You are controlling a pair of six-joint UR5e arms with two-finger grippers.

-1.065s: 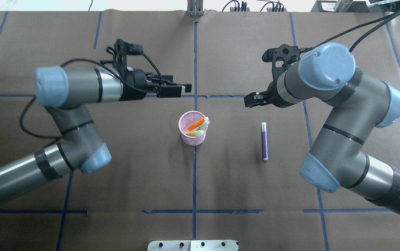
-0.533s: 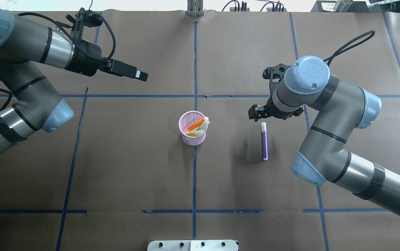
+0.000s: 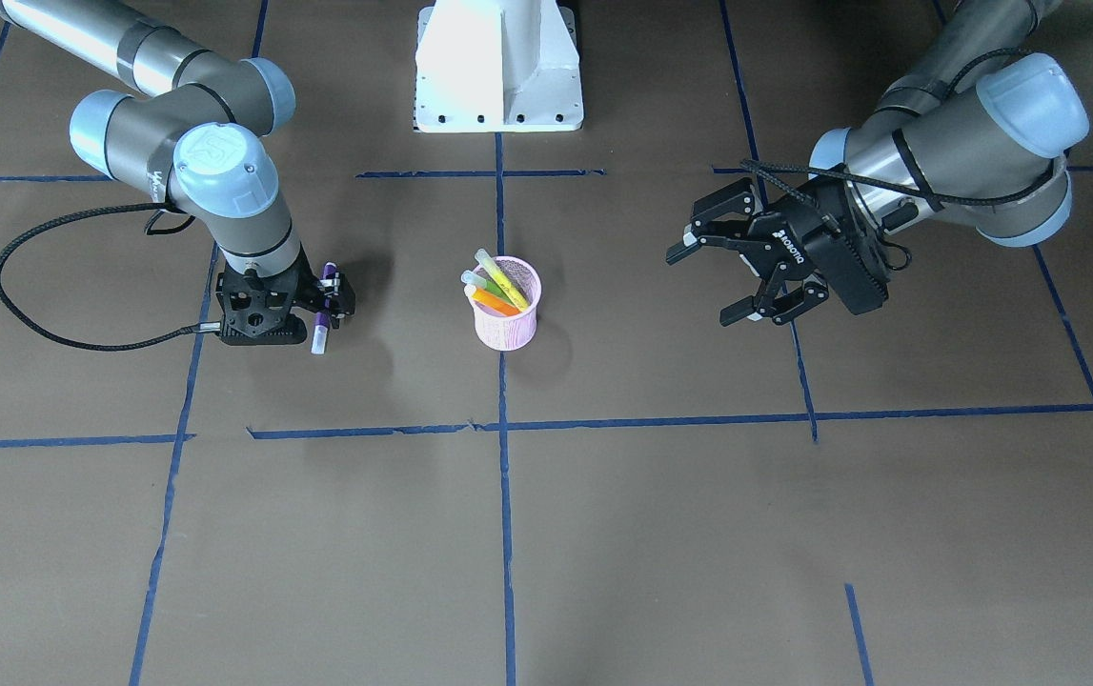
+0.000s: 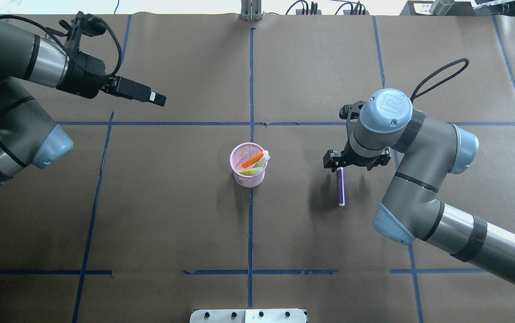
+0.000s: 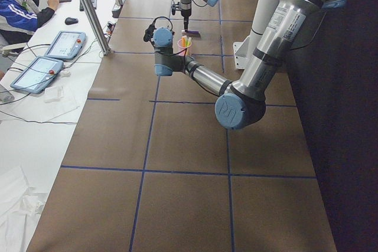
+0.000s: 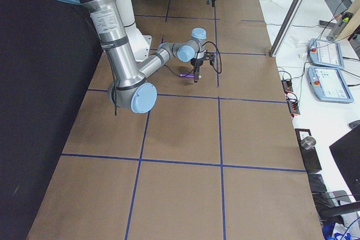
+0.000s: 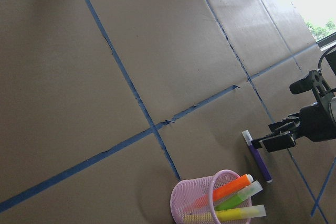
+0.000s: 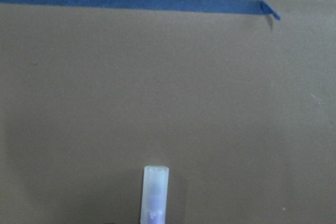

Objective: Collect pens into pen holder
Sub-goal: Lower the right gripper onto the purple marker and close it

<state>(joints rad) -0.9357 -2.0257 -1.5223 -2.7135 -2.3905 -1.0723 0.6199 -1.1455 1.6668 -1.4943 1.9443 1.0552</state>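
**Brown bench: four pens, one holder, two grippers**

Brown paper-covered bench (image 4: 172, 215), gridded with blue tape (image 4: 250, 80).

Counted: four pens, one pen holder, two grippers.

- Upright near the middle, on a tape line: pink mesh pen holder (image 4: 248, 178).
- Inside it, three pens: orange pen (image 7: 231, 187), green pen (image 7: 239, 196) and yellow pen (image 7: 236, 214). All leaning the same way, pale caps up past the rim.
- Flat on the bench, well apart from the holder on the right arm's side: purple pen (image 4: 341, 188).
- Low over its capped end: right gripper (image 4: 339, 166), fingers parted, one on either side of the barrel. Touching it or not, cannot tell.
- Off the bench and well away from the holder: left gripper (image 3: 710, 283), fingers spread wide, holding nothing.

Hidden or hard to read:

- Purple cap covered by the right gripper from overhead.
- In the right wrist view, only a blurred pale cap tip at the bottom edge, with no fingers showing.
- Lower halves of the three stowed pens veiled by mesh.
- In both side views, pens and fingers too small to make out.
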